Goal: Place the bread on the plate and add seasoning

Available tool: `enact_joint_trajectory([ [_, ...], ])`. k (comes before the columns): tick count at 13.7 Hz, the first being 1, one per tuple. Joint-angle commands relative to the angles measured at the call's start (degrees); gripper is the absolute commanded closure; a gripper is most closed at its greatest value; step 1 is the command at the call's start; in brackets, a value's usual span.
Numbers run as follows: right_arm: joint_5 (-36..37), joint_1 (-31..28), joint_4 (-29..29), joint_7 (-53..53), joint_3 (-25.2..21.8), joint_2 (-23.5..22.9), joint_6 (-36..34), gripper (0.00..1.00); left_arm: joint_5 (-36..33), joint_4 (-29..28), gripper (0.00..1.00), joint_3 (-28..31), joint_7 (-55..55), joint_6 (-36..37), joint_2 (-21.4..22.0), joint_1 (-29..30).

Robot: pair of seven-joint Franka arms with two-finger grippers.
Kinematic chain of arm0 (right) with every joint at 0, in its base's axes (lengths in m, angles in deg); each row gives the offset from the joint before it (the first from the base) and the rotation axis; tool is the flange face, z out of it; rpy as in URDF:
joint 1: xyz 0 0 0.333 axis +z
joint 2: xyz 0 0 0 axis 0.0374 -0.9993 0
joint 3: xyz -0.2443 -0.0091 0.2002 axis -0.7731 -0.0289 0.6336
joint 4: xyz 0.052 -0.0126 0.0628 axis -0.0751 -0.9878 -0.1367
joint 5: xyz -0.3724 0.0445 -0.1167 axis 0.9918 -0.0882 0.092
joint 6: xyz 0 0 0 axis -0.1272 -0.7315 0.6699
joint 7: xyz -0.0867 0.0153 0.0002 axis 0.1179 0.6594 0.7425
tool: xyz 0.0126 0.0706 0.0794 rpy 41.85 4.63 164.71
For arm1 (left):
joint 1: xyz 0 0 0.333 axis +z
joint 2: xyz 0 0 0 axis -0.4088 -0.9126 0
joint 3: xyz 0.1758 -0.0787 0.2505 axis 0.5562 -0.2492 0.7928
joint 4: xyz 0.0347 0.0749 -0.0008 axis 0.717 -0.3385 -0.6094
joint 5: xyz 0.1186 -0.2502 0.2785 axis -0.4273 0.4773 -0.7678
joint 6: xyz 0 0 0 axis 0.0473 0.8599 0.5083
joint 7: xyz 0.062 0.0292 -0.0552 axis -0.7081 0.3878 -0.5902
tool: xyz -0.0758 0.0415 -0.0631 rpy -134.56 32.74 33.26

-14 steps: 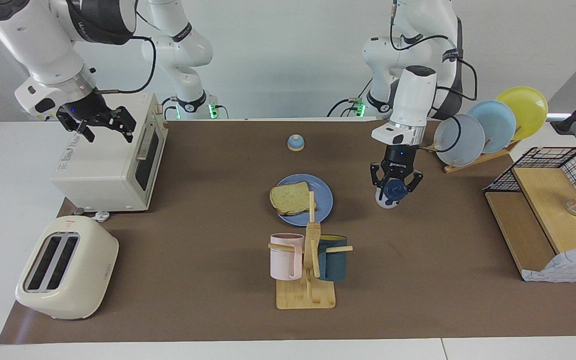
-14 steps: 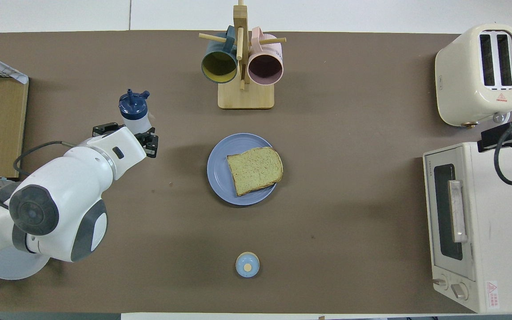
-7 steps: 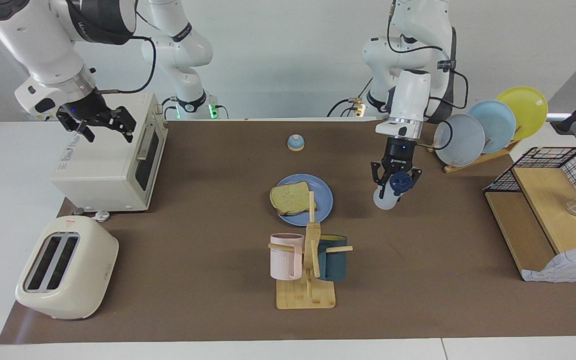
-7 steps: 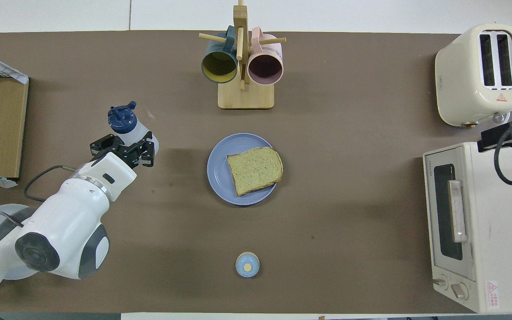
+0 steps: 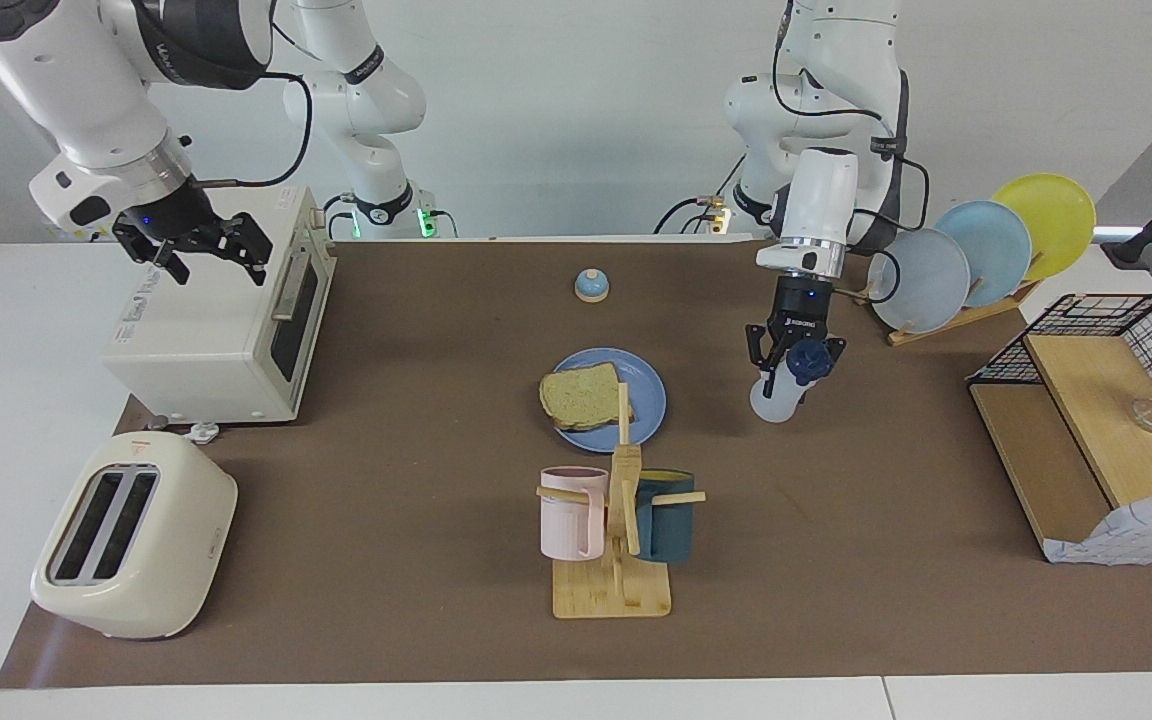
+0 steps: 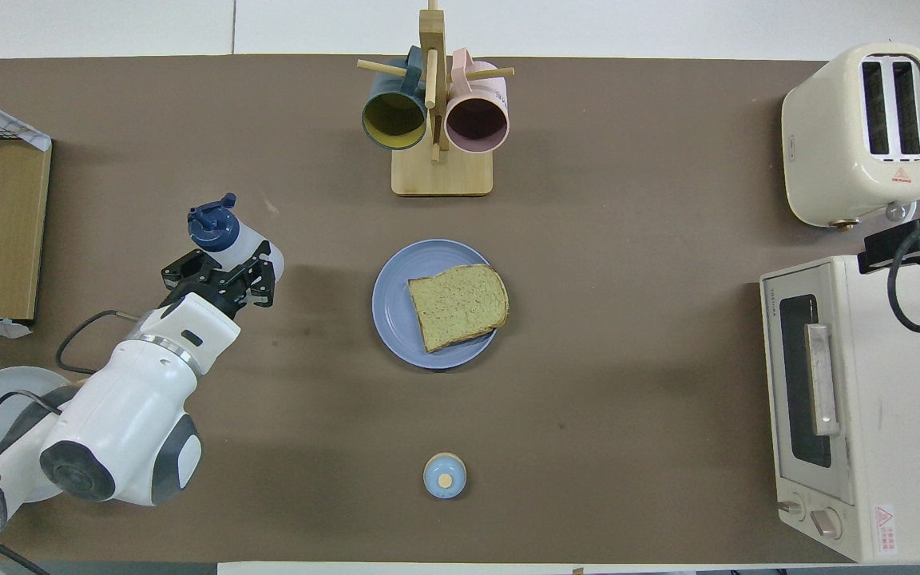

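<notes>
Seasoning (image 5: pixel 778 398) tilted further, left gripper (image 5: pixel 794 366) pinching it, one bread (image 5: pixel 580 396), one plate (image 5: pixel 648 392)

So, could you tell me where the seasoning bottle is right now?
The seasoning bottle is tilted in the left gripper, over the mat beside the blue plate, toward the left arm's end.

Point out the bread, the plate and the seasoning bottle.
bread (image 6: pixel 458 305): overhead view, middle of crumb.
plate (image 6: pixel 393 311): overhead view, bare surface beside the bread.
seasoning bottle (image 5: pixel 774 402): facing view, pale body.
</notes>
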Motion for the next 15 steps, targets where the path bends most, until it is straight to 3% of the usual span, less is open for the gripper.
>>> enact_joint_trajectory([
  [1, 0.1, -0.4, -0.8, -1.4, 0.2, 0.5, 0.6, 0.00, 1.0, 0.9, 1.00, -0.2, 0.1, -2.1, -1.7, 0.4],
  [7, 0.1, -0.4, -0.8, -1.4, 0.2, 0.5, 0.6, 0.00, 0.9, 5.8, 1.00, -0.2, 0.0, -2.1, -8.3, 0.2],
  [9, 0.1, -0.4, -0.8, -1.4, 0.2, 0.5, 0.6, 0.00, 0.5, 10.2, 1.00, 0.1, 0.5, -2.2, -11.3, 0.3],
  [15, 0.1, -0.4, -0.8, -1.4, 0.2, 0.5, 0.6, 0.00, -1.9, 10.9, 1.00, 0.2, 2.3, -2.2, -14.2, 0.7],
])
